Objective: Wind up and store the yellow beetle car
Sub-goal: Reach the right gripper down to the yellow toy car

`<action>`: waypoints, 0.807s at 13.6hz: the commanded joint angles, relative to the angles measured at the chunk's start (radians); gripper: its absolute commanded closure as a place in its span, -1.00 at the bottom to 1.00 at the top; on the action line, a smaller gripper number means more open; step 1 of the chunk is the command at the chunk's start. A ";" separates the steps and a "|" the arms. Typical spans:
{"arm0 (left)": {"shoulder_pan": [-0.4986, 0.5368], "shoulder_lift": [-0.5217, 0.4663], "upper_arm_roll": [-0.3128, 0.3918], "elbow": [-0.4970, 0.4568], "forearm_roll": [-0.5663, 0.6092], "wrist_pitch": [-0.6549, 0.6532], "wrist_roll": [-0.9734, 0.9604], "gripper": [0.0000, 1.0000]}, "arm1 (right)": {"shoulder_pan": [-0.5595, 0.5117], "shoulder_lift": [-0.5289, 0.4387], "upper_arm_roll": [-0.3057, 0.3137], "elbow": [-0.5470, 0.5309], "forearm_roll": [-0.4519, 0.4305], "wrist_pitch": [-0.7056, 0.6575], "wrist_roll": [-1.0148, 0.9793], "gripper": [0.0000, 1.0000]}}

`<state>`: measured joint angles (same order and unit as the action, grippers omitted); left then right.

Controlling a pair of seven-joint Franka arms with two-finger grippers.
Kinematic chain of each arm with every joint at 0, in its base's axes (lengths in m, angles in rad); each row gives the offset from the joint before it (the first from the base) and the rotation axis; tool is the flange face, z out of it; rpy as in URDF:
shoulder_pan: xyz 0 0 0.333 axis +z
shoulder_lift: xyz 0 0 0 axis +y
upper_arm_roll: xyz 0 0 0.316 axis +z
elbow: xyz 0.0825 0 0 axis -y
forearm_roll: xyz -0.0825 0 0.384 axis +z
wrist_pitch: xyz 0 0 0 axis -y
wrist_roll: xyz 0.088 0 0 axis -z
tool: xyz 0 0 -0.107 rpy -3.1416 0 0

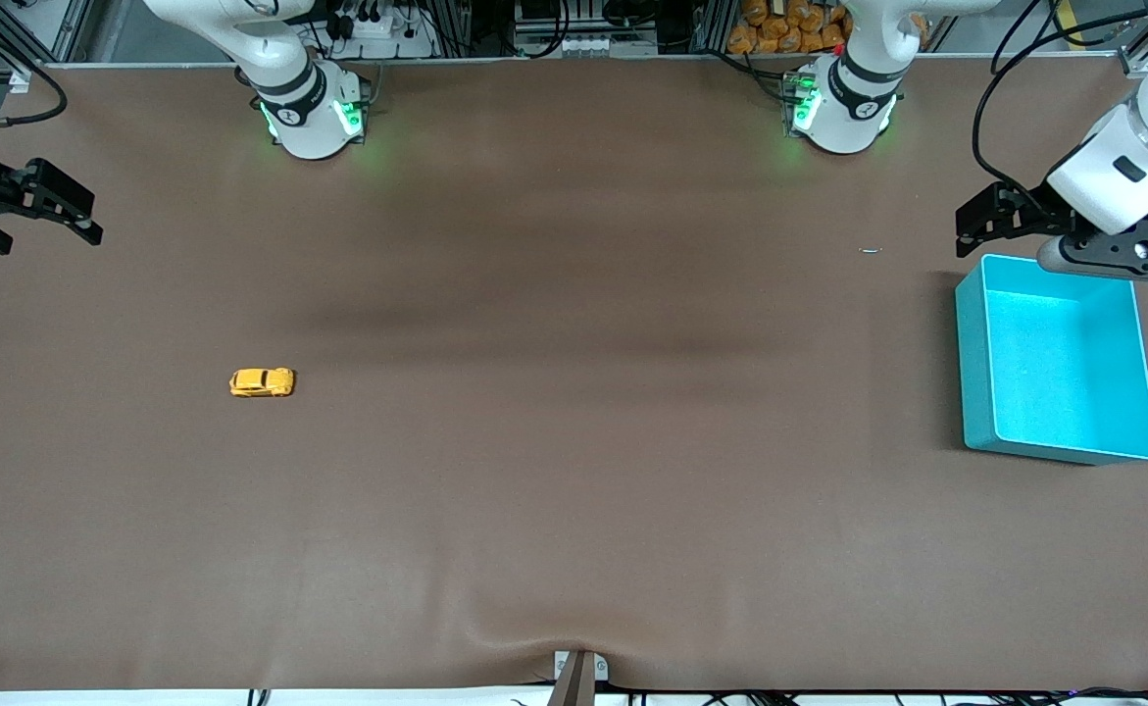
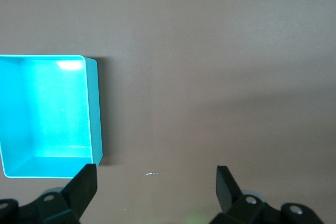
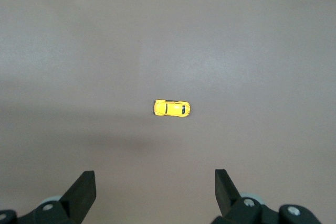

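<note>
Yellow beetle car (image 1: 262, 382), tiny and rounded, sat on the brown table toward the right arm's end, lengthwise along it; right gripper (image 1: 44, 211) hung nearby, spread empty. Left gripper (image 1: 1010, 221), likewise spread, waited over the teal plastic bin (image 1: 975, 353).

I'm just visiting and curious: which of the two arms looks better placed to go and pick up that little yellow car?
The right arm. Its open right gripper hangs over the table's end where the yellow beetle car sits, and its wrist camera looks straight at the car. The open left gripper hangs by the teal bin at the left arm's end.
</note>
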<state>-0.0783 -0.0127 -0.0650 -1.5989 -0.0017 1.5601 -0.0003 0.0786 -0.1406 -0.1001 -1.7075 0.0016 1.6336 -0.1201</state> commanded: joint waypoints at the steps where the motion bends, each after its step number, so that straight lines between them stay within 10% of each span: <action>1: 0.002 0.010 -0.001 0.025 -0.006 -0.011 -0.004 -1.00 | 0.009 -0.014 0.000 0.000 -0.006 -0.012 0.027 -1.00; 11: 0.002 0.013 0.001 0.042 -0.004 -0.011 -0.006 -1.00 | 0.021 0.056 0.000 -0.122 -0.006 0.108 0.011 -1.00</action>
<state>-0.0783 -0.0122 -0.0648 -1.5947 -0.0017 1.5602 -0.0003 0.0919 -0.1022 -0.0985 -1.7544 0.0019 1.6664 -0.1183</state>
